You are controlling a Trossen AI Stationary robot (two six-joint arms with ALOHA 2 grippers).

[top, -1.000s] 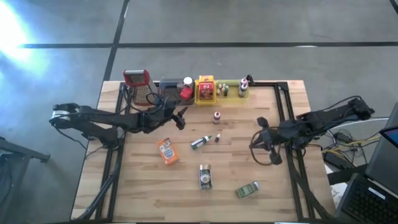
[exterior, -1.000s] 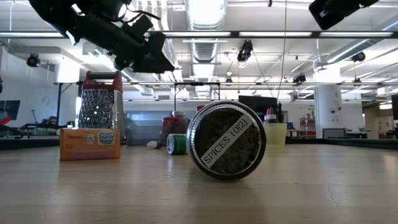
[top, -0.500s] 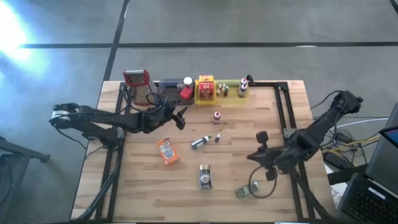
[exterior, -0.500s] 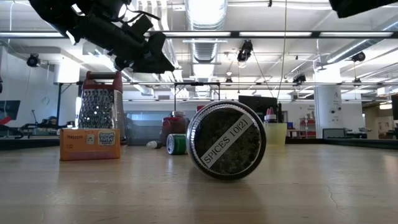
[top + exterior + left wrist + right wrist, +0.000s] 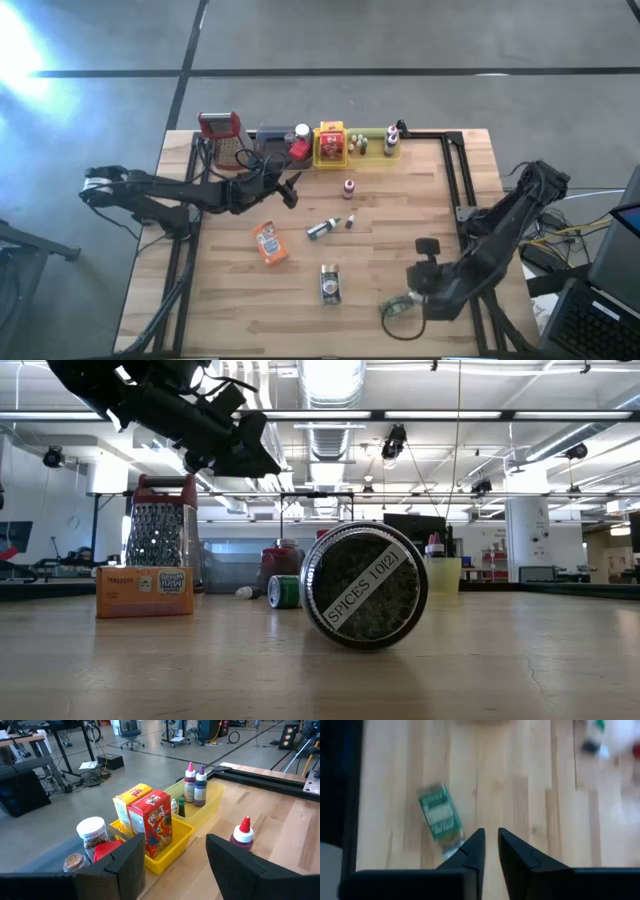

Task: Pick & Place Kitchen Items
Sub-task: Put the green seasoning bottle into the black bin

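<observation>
Trays (image 5: 372, 160) behind; packet (image 5: 268, 243) left of jar (image 5: 330, 284)

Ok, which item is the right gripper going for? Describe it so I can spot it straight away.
Start at the wooden table and go to its near edge on the right arm's side, beside the black frame rail. There the right gripper hangs over a small flat tin with a green label, lying on its side. It sits apart from the other loose items, and it is the only green-labelled one there.
</observation>
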